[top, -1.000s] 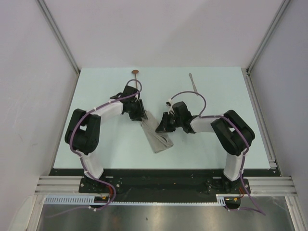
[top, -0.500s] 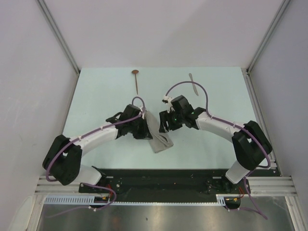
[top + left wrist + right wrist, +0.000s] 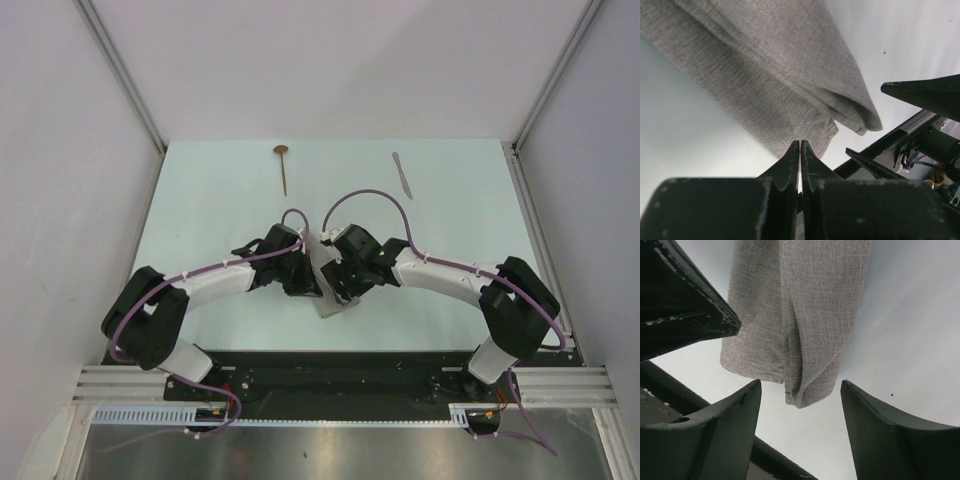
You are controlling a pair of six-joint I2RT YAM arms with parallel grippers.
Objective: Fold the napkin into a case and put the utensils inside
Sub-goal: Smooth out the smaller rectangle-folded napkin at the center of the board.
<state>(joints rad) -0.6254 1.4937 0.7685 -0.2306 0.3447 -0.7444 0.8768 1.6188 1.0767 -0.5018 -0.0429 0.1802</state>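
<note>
The grey-beige napkin (image 3: pixel 334 304) lies folded into a long strip on the table, mostly hidden under both grippers. My left gripper (image 3: pixel 306 286) is shut. Its tips (image 3: pixel 800 143) sit at the napkin's (image 3: pixel 770 75) near edge, and I cannot see cloth pinched between them. My right gripper (image 3: pixel 342 284) is open. Its fingers (image 3: pixel 752 392) stand on either side of the napkin's (image 3: pixel 805 305) near end without touching it. Of the utensils, the spoon (image 3: pixel 284 167) and the knife (image 3: pixel 402 174) lie apart at the far side of the table.
The pale table (image 3: pixel 210 200) is bounded by a metal rail (image 3: pixel 540 240) on the right and white walls behind. The dark base strip (image 3: pixel 330 362) runs just below the napkin's near end. The two grippers stand close together, almost touching.
My left arm has swung from the napkin's far end down to its near end, and its jaws have shut. My right gripper has opened and moved nearer and slightly right over the same end.
</note>
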